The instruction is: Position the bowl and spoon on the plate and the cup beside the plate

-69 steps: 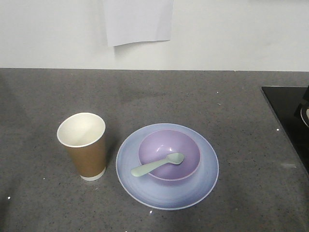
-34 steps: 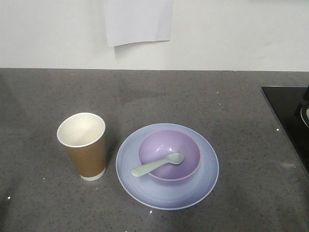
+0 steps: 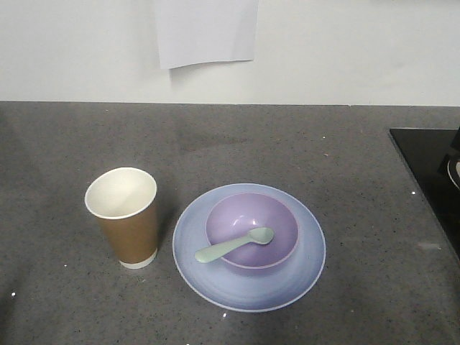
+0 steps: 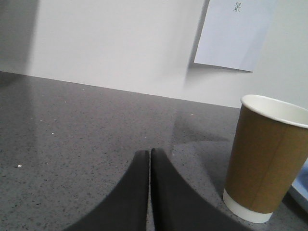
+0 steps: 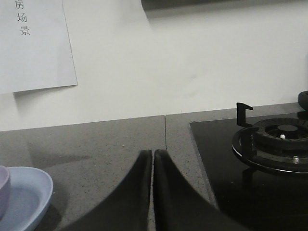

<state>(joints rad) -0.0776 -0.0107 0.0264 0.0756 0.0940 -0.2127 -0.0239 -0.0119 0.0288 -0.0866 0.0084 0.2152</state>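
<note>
Front-facing view: plate (image 3: 302, 269) flat on the grey counter (image 3: 359, 158), a little toward 5 o'clock of frame centre. Bowl (image 3: 252, 228) seated on the plate, nudged toward its 12 o'clock rim, leaving a wider bare band at 6 o'clock. Spoon (image 3: 234, 246) lying across the bowl, scoop inside near the middle, handle propped on the rim and pointing out toward 8 o'clock, probably laid so for an easy pick-up. Cup (image 3: 123, 217) upright at 9 o'clock of the plate, just beside it and apart from it, as the task asks. White paper sheet (image 3: 206, 30) on the wall at 12 o'clock. Black hob edge (image 3: 424, 169) at 3 o'clock. No arm visible here; layout judged complete.

Left wrist view: left gripper (image 4: 149, 190) clenched on nothing, dark fingers pressed together, low over bare counter. Cup at 3 o'clock, near but untouched, a sliver of plate behind it at the frame edge.

Right wrist view: right gripper (image 5: 152, 190) likewise pinched closed and empty. Plate with a corner of bowl at 8 o'clock; gas burner (image 5: 276, 144) at 3 o'clock, well clear of the tableware.
</note>
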